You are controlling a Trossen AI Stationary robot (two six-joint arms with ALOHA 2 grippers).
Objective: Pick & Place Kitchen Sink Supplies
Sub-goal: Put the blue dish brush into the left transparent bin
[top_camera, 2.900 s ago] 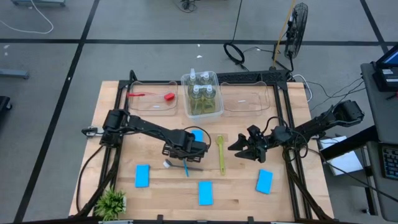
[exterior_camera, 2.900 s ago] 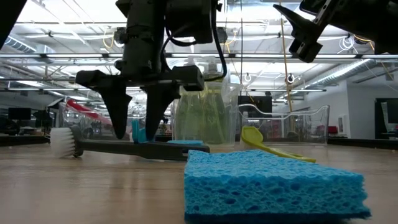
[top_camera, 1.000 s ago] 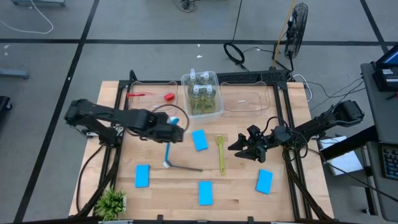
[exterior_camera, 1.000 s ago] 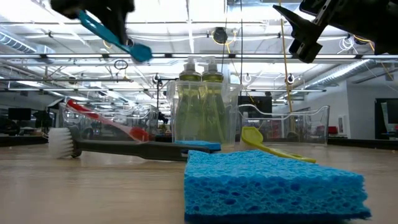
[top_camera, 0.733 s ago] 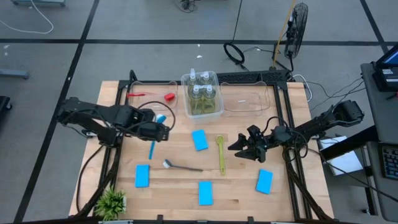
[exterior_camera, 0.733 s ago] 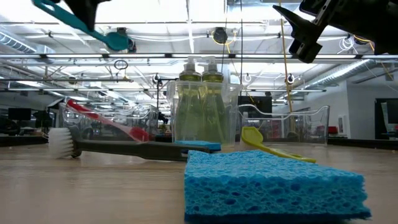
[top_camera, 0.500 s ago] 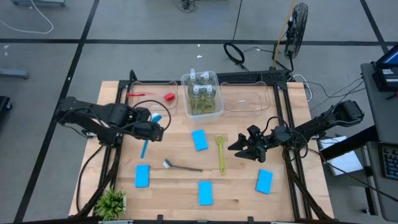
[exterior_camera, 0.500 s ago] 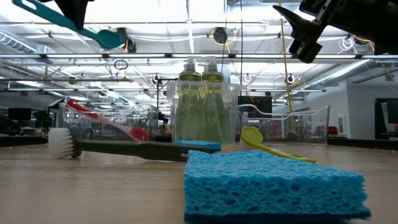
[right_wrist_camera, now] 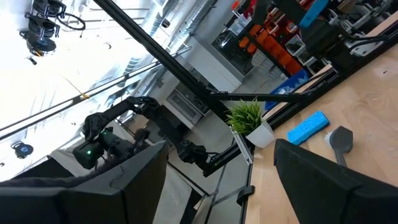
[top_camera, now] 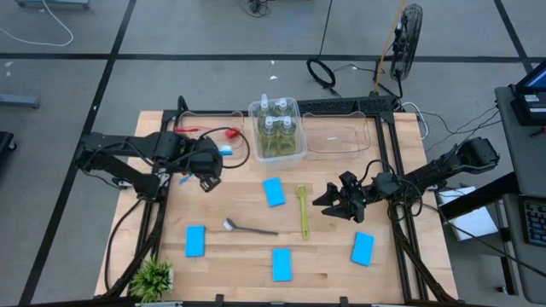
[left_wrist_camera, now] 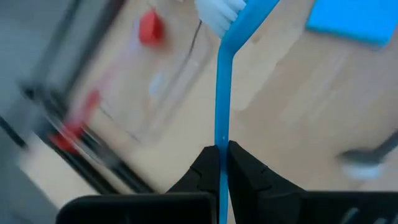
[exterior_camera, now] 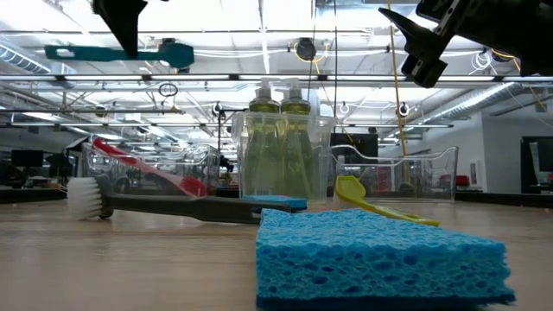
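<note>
While the left jaws are clenched on the handle of the blue brush, its shaft runs straight out from them to the white bristles, which hang over the near rim of the left bin holding the red brush. From where I stand the brush lies level in the air, well above the tabletop. That arm is reached in from the left edge, wrist bent toward the bin. Over to the right, the right jaws hang spread and empty.
</note>
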